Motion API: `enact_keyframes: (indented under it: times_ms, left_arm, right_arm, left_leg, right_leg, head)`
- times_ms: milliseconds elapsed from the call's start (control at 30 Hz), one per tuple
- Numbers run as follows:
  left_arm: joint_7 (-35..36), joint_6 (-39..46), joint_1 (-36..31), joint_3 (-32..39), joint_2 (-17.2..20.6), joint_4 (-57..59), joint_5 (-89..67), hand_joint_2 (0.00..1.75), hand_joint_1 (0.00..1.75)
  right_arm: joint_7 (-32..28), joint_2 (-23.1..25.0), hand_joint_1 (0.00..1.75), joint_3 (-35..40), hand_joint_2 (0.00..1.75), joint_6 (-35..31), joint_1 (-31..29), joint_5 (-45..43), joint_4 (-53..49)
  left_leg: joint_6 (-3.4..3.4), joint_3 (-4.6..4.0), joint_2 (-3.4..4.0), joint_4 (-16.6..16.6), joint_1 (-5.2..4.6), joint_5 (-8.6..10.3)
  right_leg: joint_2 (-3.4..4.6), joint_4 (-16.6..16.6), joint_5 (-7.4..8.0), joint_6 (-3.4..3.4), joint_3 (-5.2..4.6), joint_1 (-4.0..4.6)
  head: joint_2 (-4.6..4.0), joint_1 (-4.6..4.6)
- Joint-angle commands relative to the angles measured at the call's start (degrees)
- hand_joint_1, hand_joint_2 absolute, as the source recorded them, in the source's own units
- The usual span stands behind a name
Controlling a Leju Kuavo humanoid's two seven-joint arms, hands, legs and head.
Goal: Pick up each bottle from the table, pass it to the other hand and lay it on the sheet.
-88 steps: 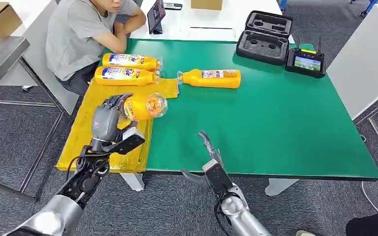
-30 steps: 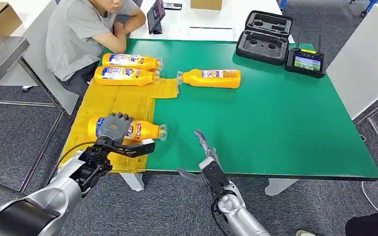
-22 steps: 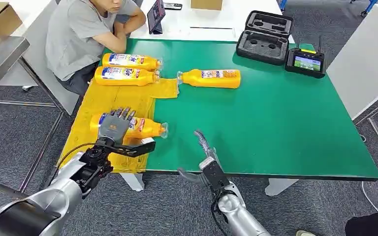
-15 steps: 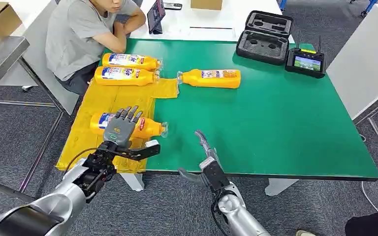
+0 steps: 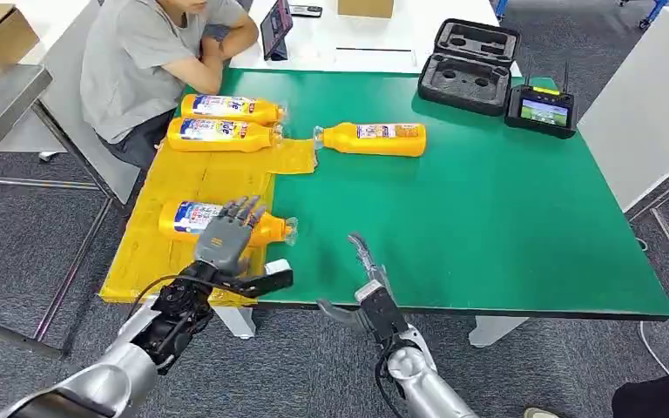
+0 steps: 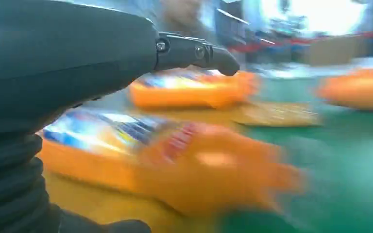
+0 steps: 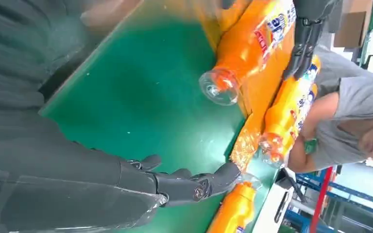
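An orange bottle (image 5: 193,217) lies on its side on the near part of the yellow sheet (image 5: 152,261), its clear cap end (image 7: 218,87) reaching over the green table (image 5: 488,226). My left hand (image 5: 226,241) hovers just in front of it, fingers spread, holding nothing. The left wrist view shows that bottle (image 6: 175,160) blurred, close under my fingers (image 6: 194,51). Two more bottles (image 5: 231,108) (image 5: 222,133) lie side by side at the sheet's far end. Another bottle (image 5: 375,138) lies on the green table. My right hand (image 5: 366,279) is open at the table's front edge.
A person in a grey shirt (image 5: 135,65) sits at the far left corner, arms on the table. A black foam case (image 5: 470,65) and a controller with a screen (image 5: 540,109) stand at the back right. A tablet (image 5: 276,26) leans behind the table.
My left hand brought the bottle down onto the sheet, let go of it, and has shifted only slightly toward the front edge and to the right. The right hand has hardly moved.
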Motion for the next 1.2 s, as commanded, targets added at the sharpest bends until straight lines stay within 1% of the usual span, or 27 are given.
enact_keyframes:
  times_ms: [33,67,133,167,267,300,367,400,433,500,567,633,700,733,767,833,900,1033,1100,1167,1200]
  left_arm:
    - [-17.45,-13.04,13.56,2.48,2.93,-23.73,16.74,1.75,0.00]
    - [-18.89,-14.98,15.29,2.36,3.12,-26.50,19.83,1.75,0.00]
    - [-19.39,-15.12,15.93,2.53,3.07,-26.97,20.85,1.75,0.00]
    - [-19.39,-14.05,16.73,3.92,2.43,-27.46,23.47,1.75,0.00]
    - [-18.75,-8.31,17.20,6.50,0.92,-24.35,25.00,1.75,0.00]
    - [-19.39,-7.95,17.48,7.28,0.27,-23.64,26.99,1.75,0.00]
    - [-19.39,-8.97,17.80,7.52,0.05,-23.42,29.82,1.75,0.00]
    - [-19.39,-8.55,18.22,6.63,0.32,-23.77,30.95,1.75,0.00]
    - [-19.39,-8.55,18.22,6.63,0.32,-23.77,30.95,1.75,0.00]
    - [-19.39,-7.46,18.36,5.25,0.27,-23.04,31.85,1.75,0.00]
    - [-19.39,-7.06,18.58,4.45,0.17,-22.79,32.45,1.75,0.00]
    - [-19.39,-7.15,18.68,4.13,0.16,-22.79,32.79,1.75,0.00]
    - [-19.39,-7.38,19.09,3.46,-0.04,-22.88,33.58,1.75,0.00]
    - [-19.39,-7.38,19.09,3.46,-0.04,-22.88,33.58,1.75,0.00]
    - [-19.39,-7.69,19.67,3.12,-0.04,-23.51,33.89,1.75,0.00]
    - [-19.39,-7.94,19.98,2.83,0.06,-24.06,34.17,1.75,0.00]
    - [-19.39,-10.31,20.91,1.72,0.61,-26.08,36.20,1.75,0.00]
    - [-19.39,-10.31,20.91,1.72,0.61,-26.08,36.20,1.75,0.00]
    - [-19.39,-12.34,20.61,1.36,0.70,-26.44,37.55,1.75,0.00]
    - [-19.25,-12.33,20.42,2.20,0.21,-26.08,36.84,1.75,0.00]
    - [-19.04,-12.15,20.62,2.61,0.16,-26.67,36.37,1.75,0.00]
  right_arm:
    - [-0.09,-2.49,0.00,-1.37,1.75,-1.78,1.94,-1.83,-8.80]
    - [-0.09,-2.44,0.00,-1.29,1.75,-2.17,2.21,-1.81,-10.60]
    - [-0.09,-2.05,0.00,-1.21,1.75,-2.63,1.95,-1.60,-10.61]
    - [-0.09,-1.94,0.00,-1.23,1.75,-3.37,2.25,-1.42,-12.00]
    - [-0.09,-1.76,0.00,-0.62,1.75,-3.90,2.70,-0.50,-13.20]
    - [-0.09,-1.91,0.00,-0.42,1.75,-4.62,3.32,-0.24,-14.44]
    - [-0.09,-1.95,0.00,-0.66,1.75,-5.65,4.17,-0.36,-16.25]
    - [-0.09,-2.15,0.00,-0.61,1.75,-7.97,5.31,-0.13,-19.41]
    - [-0.09,-2.15,0.00,-0.61,0.00,-7.97,5.31,-0.13,-19.41]
    - [-0.09,-2.14,0.00,-0.84,0.00,-12.55,7.00,-0.33,-24.08]
    - [-0.09,-1.88,0.00,-1.54,0.00,-14.93,8.05,-0.62,-26.74]
    - [-0.09,-1.77,0.00,-1.89,0.00,-15.56,8.41,-0.77,-27.56]
    - [-0.09,-1.64,0.00,-3.42,0.00,-17.98,9.67,-0.91,-30.20]
    - [-0.09,-1.64,0.00,-3.42,0.00,-17.98,9.67,-0.91,-30.20]
    - [-0.09,-1.80,0.00,-3.93,0.00,-19.75,10.41,-0.45,-31.23]
    - [-0.09,-1.79,0.00,-4.12,0.00,-20.55,10.78,-0.51,-31.85]
    - [-0.09,-1.83,0.00,-4.12,0.00,-23.15,12.09,-0.30,-34.10]
    - [-0.09,-1.83,0.00,-4.12,0.00,-23.15,12.09,-0.30,-34.10]
    - [-0.09,-1.77,0.00,-3.79,0.00,-24.14,12.42,-0.58,-35.06]
    - [-0.09,-0.68,0.00,-4.87,0.00,-24.46,12.43,-2.39,-34.79]
    - [-0.09,0.10,0.00,-5.45,1.75,-23.95,12.40,-3.05,-34.29]
  left_leg:
    - [-0.04,0.07,0.18,-0.03,-0.03,-0.06]
    - [-0.07,0.14,0.23,0.02,0.00,-0.13]
    - [-0.09,0.09,0.29,0.07,0.01,-0.15]
    - [-0.06,0.02,0.15,0.02,-0.01,-0.07]
    - [-0.16,0.15,0.38,0.32,0.11,-0.33]
    - [-0.08,0.10,0.29,0.02,0.02,-0.11]
    - [-0.11,0.11,0.31,0.09,0.04,-0.16]
    - [-0.08,0.08,0.12,0.04,0.04,-0.12]
    - [-0.10,0.09,0.13,0.08,0.07,-0.15]
    - [-0.08,0.06,0.03,0.08,0.05,-0.11]
    - [-0.05,0.06,0.08,0.02,0.02,-0.09]
    - [-0.06,0.03,0.05,0.04,0.02,-0.08]
    - [-0.07,0.03,0.06,0.07,0.04,-0.11]
    - [-0.05,-0.01,0.01,0.02,0.02,-0.04]
    - [-0.09,0.04,0.01,0.11,0.04,-0.11]
    - [-0.06,0.00,0.00,0.01,0.01,-0.04]
    - [-0.08,0.03,0.03,0.04,0.04,-0.08]
    - [-0.09,0.04,0.03,0.06,0.05,-0.10]
    - [-0.06,0.01,0.07,0.01,0.03,-0.05]
    - [-0.06,0.01,0.03,0.02,0.04,-0.05]
    - [-0.09,0.06,0.05,0.08,0.05,-0.10]
  right_leg:
    - [0.15,0.00,-0.02,-0.06,0.01,-0.02]
    - [0.19,0.04,-0.07,-0.10,0.07,0.01]
    - [0.24,0.09,-0.06,-0.12,0.00,0.02]
    - [0.13,0.04,-0.03,-0.08,-0.03,0.00]
    - [0.31,0.27,-0.20,-0.22,0.05,0.13]
    - [0.26,0.03,-0.02,-0.11,-0.01,0.04]
    - [0.25,0.12,-0.07,-0.15,0.02,0.06]
    - [0.08,0.05,-0.08,-0.11,0.02,0.06]
    - [0.07,0.07,-0.11,-0.14,0.04,0.10]
    - [-0.01,0.07,-0.11,-0.12,0.02,0.07]
    - [0.04,0.04,-0.07,-0.08,0.00,0.03]
    - [0.01,0.06,-0.08,-0.09,-0.01,0.03]
    - [0.02,0.07,-0.09,-0.11,0.00,0.05]
    - [-0.02,0.02,-0.05,-0.07,-0.03,0.03]
    - [-0.04,0.10,-0.12,-0.12,0.02,0.05]
    - [-0.03,0.02,-0.05,-0.08,-0.03,0.02]
    - [-0.01,0.03,-0.07,-0.11,0.00,0.05]
    - [-0.01,0.05,-0.09,-0.12,0.01,0.06]
    - [0.03,0.01,-0.03,-0.08,-0.03,0.04]
    - [-0.01,0.01,-0.04,-0.09,-0.03,0.05]
    - [-0.01,0.08,-0.09,-0.13,0.02,0.07]
  head:
    - [0.00,0.02]
    - [0.00,0.02]
    - [0.00,0.00]
    - [0.00,0.00]
    - [0.00,0.02]
    - [0.00,0.04]
    - [-0.02,0.00]
    - [0.00,0.00]
    - [0.00,0.00]
    - [0.00,0.02]
    - [0.00,0.00]
    - [0.00,0.02]
    - [0.00,0.02]
    - [0.00,0.00]
    - [0.00,0.02]
    - [0.00,0.00]
    - [0.00,0.00]
    - [0.00,0.00]
    - [0.00,0.00]
    - [0.00,0.00]
    - [0.00,0.00]
